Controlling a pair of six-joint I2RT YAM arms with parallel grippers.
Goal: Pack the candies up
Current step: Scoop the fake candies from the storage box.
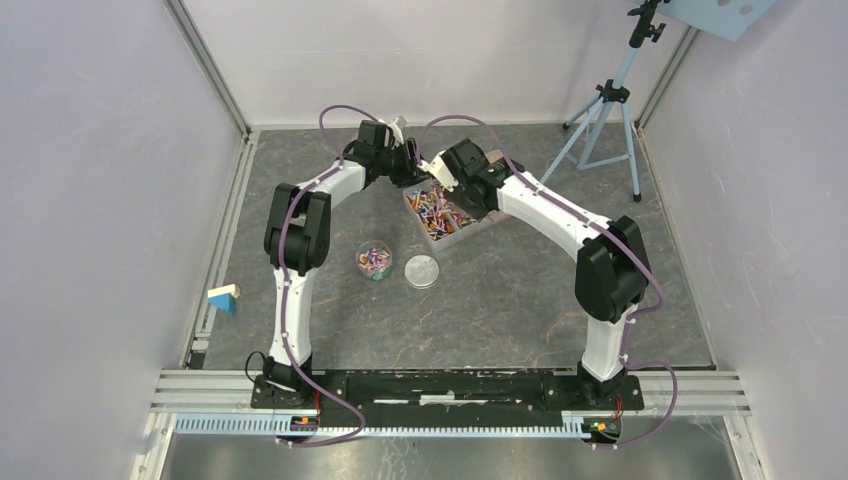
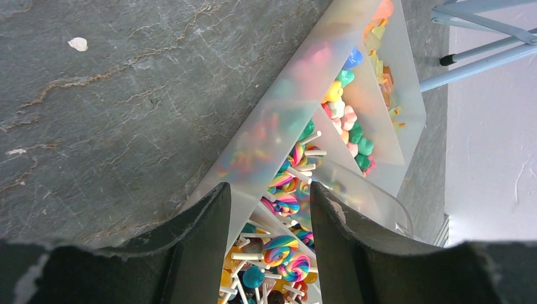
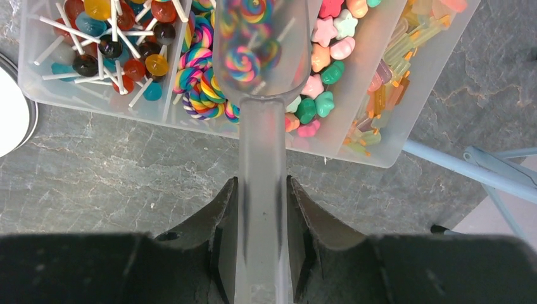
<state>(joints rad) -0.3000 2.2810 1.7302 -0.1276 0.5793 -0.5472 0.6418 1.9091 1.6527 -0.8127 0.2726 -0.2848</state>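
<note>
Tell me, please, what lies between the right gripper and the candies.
A frosted scoop, handle in the right gripper, bowl over the candies; the right wrist view shows it.

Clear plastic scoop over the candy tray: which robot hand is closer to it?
Right. The right gripper clamps the clear plastic scoop by its handle; the left gripper straddles the wall of the frosted candy tray.

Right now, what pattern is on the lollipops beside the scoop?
Rainbow spirals. The lollipops beside the scoop show best in the right wrist view.
</note>
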